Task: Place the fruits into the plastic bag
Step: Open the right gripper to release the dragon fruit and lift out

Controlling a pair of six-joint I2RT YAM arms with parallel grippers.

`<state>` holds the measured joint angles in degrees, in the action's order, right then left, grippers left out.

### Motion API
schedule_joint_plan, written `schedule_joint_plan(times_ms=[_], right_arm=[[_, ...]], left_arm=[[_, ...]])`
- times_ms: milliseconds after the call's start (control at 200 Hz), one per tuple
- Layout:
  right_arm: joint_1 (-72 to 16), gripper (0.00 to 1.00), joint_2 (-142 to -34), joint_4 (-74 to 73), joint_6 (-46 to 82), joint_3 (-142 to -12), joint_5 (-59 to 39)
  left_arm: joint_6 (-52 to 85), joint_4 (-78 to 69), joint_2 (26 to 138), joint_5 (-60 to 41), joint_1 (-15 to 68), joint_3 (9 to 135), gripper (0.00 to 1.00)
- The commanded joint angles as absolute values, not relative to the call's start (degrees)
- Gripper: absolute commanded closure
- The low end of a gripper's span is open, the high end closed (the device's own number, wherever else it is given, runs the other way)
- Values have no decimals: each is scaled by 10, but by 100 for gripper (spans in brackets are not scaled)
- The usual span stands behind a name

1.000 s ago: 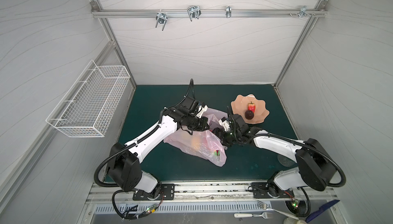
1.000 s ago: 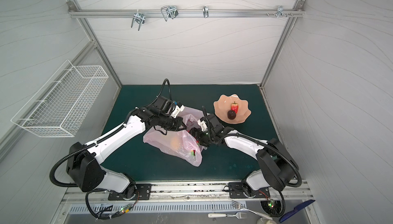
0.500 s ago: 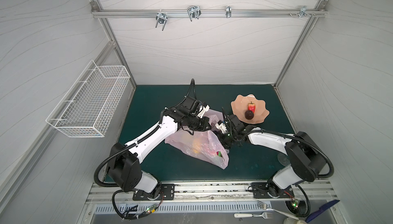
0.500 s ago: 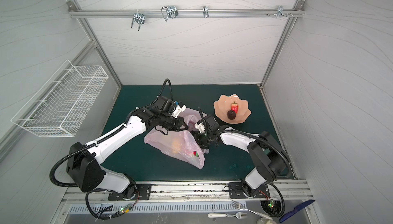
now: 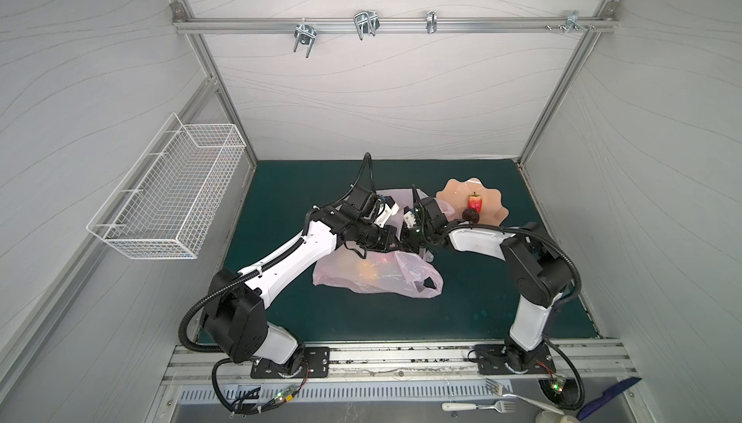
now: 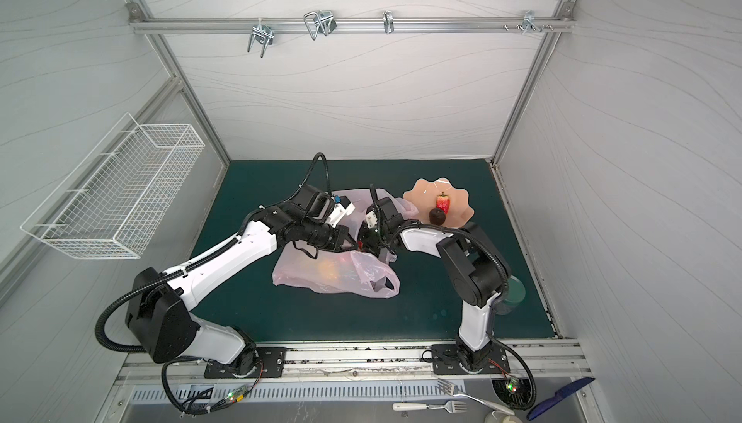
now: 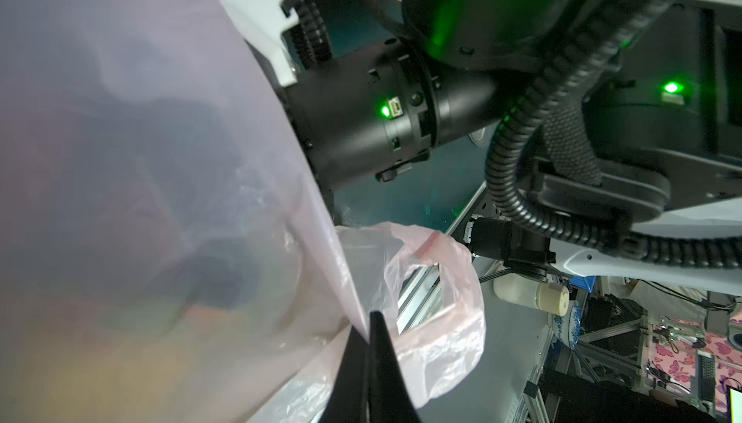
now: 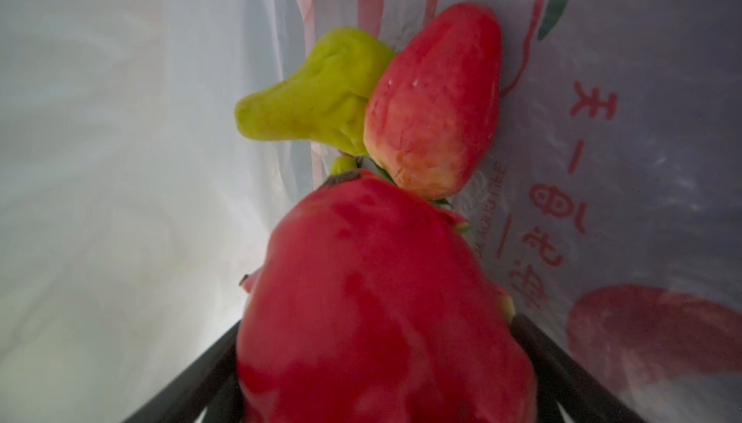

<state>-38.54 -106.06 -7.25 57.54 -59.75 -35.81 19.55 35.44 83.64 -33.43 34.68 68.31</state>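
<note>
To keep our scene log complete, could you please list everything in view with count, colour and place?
pale pink translucent plastic bag: one, pink, middle of the dark green mat.
peach wavy-edged plate: one, peach, far right of the mat.
red-pink toy dragon fruit: one, red-pink, inside the bag.
green-yellow toy pear: one, green-yellow, inside the bag.
red toy strawberries: two, red, one in the bag against the pear, another on the plate.
dark round toy fruit: one, brown-black, on the plate.
white wire basket: one, white, on the left wall.
metal forks: two, silver, front ledge.
left gripper: black fingers shut on the bag's edge.
right gripper: black fingers holding the dragon fruit.
</note>
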Motion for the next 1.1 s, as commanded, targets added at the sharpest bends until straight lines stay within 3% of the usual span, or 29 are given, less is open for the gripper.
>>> schedule_joint_plan(times_ms=[0, 105, 230, 315, 335, 380, 560, 1095], right_arm=[[-396, 71, -1082, -160, 661, -607, -381], [-410, 67, -1098, -192, 693, -617, -383], [-427, 48, -1109, -171, 695, -641, -385], [-426, 28, -1101, -172, 705, -633, -376], [-425, 16, -1099, -173, 705, -630, -374], [-424, 7, -1095, -170, 701, -630, -378], [-416, 1, -1070, -130, 670, -632, -390], [-386, 1, -991, -37, 632, -606, -403]], left_arm=[[178, 335, 834, -341, 351, 681, 100], [176, 332, 836, -338, 350, 678, 100], [176, 329, 836, -341, 344, 674, 100], [177, 329, 833, -344, 338, 673, 100], [176, 329, 832, -344, 336, 674, 100], [177, 330, 831, -345, 334, 674, 100], [176, 333, 821, -347, 326, 674, 100], [177, 340, 802, -348, 311, 672, 100]])
